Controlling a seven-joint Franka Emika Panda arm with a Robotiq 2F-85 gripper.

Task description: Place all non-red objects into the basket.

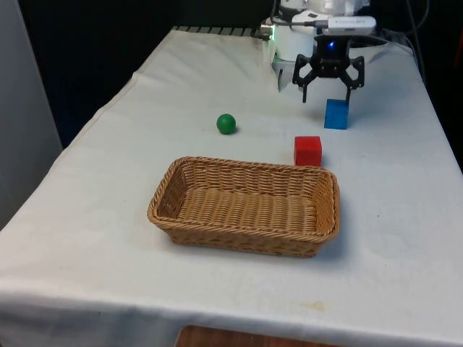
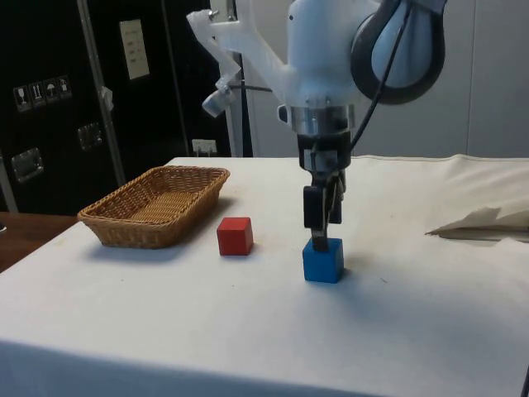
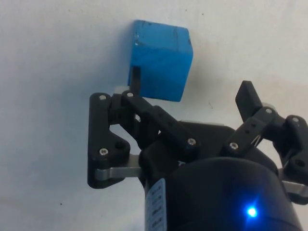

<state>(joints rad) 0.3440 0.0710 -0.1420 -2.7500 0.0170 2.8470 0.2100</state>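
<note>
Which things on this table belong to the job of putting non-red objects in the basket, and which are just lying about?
Belong to the job:
- blue cube, under the open gripper
- green ball
- wicker basket, holding nothing yet

Just lying about:
- red cube, beside the basket's far rim
- fold of the tablecloth at the table's edge in the side view

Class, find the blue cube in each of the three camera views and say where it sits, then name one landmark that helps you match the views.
Front view: blue cube on the cloth, far right, below the open gripper.
Side view: blue cube centre, under the gripper, to the right of the red cube.
Wrist view: blue cube just beyond the fingers.
Shared landmark: the gripper above the cube.
</note>
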